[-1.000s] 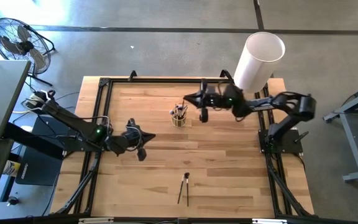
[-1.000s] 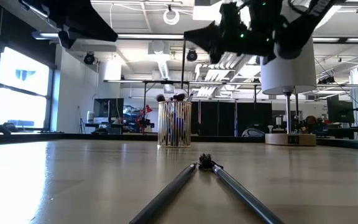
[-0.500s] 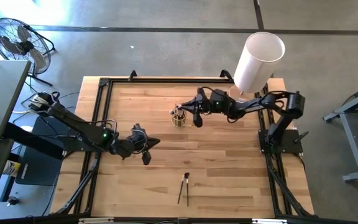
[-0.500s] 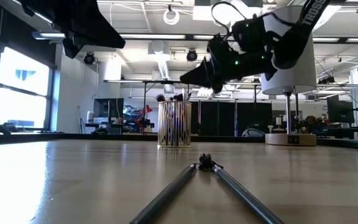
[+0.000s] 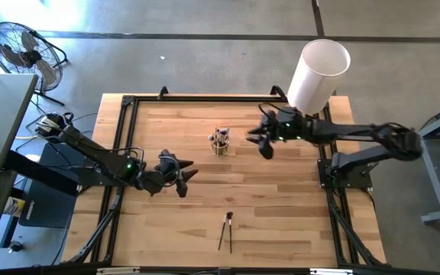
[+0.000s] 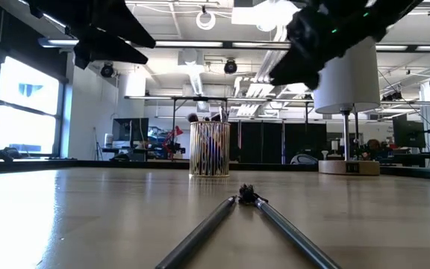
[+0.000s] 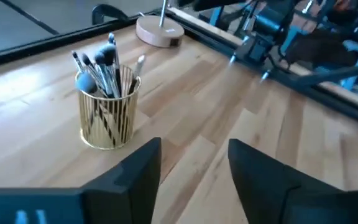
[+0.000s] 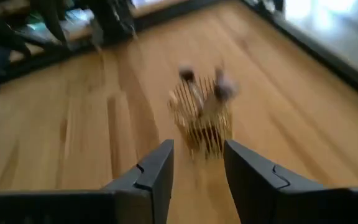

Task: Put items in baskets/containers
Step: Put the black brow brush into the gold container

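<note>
**Two brushes on the boards, both grippers empty**

The small round transparent yellowish cup (image 5: 220,143) stands upright on the pale wooden plank table (image 5: 281,206), a little toward twelve o'clock of the table's middle in the high view. A bunch of thin dark-handled makeup brushes (image 7: 101,68) stands in it, bristle tips up, with dark and pale heads spreading above the rim; the cup's wall shows fine vertical gold lines (image 7: 109,118). The low view shows the same cup (image 6: 210,149) behind the two loose thin dark makeup brushes (image 6: 241,224), which lie flat on the table with their heads close together and handles fanning apart. From above, that pair (image 5: 225,229) lies at about six o'clock of the cup, well apart from it.

The left gripper (image 5: 180,174) hangs above the table at roughly eight o'clock of the cup, its dark fingers (image 7: 138,177) parted with nothing between them. The right gripper (image 5: 260,140) is at three o'clock of the cup, near but not touching; its fingers (image 8: 157,174) stand apart and seem empty, though that view is blurred.

The tall white cylinder on a round wooden base (image 5: 318,75) stands at the table's two o'clock corner.
</note>
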You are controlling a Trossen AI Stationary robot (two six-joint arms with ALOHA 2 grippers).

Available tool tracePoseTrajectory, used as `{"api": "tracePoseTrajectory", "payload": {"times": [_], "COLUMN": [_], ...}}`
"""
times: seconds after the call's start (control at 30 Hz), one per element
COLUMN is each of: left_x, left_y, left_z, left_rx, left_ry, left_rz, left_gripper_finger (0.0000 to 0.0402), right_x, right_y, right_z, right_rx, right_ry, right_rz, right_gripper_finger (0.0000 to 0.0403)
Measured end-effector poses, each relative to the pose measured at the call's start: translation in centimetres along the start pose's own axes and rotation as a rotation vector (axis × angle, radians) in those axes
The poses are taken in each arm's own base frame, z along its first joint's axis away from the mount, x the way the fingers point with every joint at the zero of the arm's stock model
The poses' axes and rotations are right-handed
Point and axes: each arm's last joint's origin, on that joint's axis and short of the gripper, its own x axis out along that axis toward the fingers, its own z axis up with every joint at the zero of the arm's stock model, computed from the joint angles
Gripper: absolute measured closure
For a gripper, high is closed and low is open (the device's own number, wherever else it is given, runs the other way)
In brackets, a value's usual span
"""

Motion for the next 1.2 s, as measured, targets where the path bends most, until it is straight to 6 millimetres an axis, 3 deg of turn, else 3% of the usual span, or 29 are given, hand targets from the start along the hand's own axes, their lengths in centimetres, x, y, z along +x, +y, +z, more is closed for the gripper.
{"api": "tracePoseTrajectory", "payload": {"times": [0.13, 0.27, 0.5, 0.67, 0.77, 0.93, 1.2], "left_x": [-0.3, 1.1, 6.2, 10.6, 12.9, 15.7, 18.3], "left_y": [-1.3, -3.8, -8.3, -10.1, -11.1, -12.4, -13.2], "left_z": [2.0, 4.1, 7.9, 8.6, 7.8, 4.1, -1.8], "left_rx": [0.016, 0.086, -0.06, -0.196, -0.307, -0.415, -0.472], "left_ry": [-0.015, 0.02, 0.261, 0.526, 0.623, 0.781, 0.931], "left_rz": [-0.012, 0.08, 0.194, 0.242, 0.261, 0.289, 0.334], "left_gripper_finger": [0.0209, 0.0208, 0.0208, 0.0208, 0.0208, 0.0208, 0.0208], "right_x": [-3.3, -5.6, -7.8, -8.4, -8.7, -8.8, -8.9], "right_y": [0.9, 1.4, 2.4, 2.9, 3.0, 3.3, 3.9], "right_z": [-1.7, -3.9, -8.1, -11.3, -13.0, -14.7, -14.7], "right_rx": [0.106, 0.16, 0.229, 0.262, 0.248, 0.212, 0.179], "right_ry": [0.162, 0.338, 0.609, 0.681, 0.711, 0.742, 0.721], "right_rz": [-0.16, -0.324, -0.354, -0.328, -0.317, -0.282, -0.221], "right_gripper_finger": [0.0286, 0.031, 0.0341, 0.0363, 0.0377, 0.0397, 0.0394]}}
